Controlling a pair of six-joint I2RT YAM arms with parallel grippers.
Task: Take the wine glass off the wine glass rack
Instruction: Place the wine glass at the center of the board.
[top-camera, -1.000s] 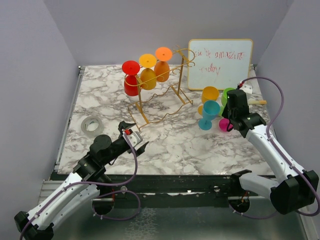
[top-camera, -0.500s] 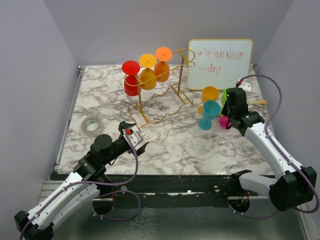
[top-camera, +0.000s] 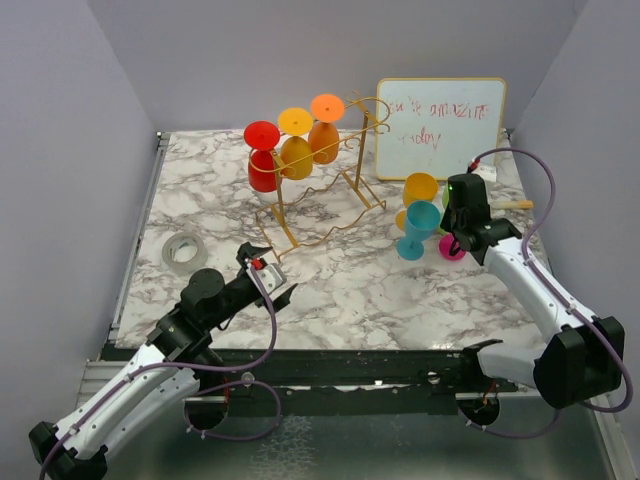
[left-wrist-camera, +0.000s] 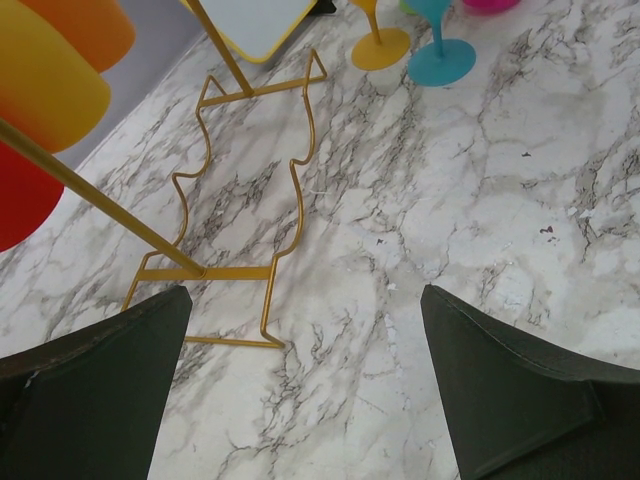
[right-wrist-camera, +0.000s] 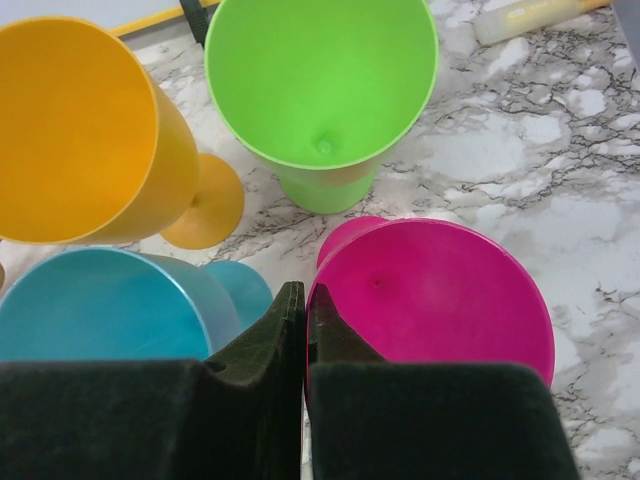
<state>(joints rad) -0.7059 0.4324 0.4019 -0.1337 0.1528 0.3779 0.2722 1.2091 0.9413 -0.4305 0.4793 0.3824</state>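
Right claw (right-wrist-camera: 305, 300) pinches pink glass (right-wrist-camera: 440, 300), well right of rack (left-wrist-camera: 100, 196).

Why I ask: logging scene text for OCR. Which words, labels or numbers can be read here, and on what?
"...'re amazing" then "...day": red handwriting on the whiteboard, blurry, roughly read; its left end sits behind the wine glass rack.
No text shows on the wine glasses or tape roll.

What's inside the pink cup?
Nothing that shows: the pink wine glass looks empty down to its smooth bottom. The right gripper has its jaws shut on the near rim, and they cover a strip of the inside there.
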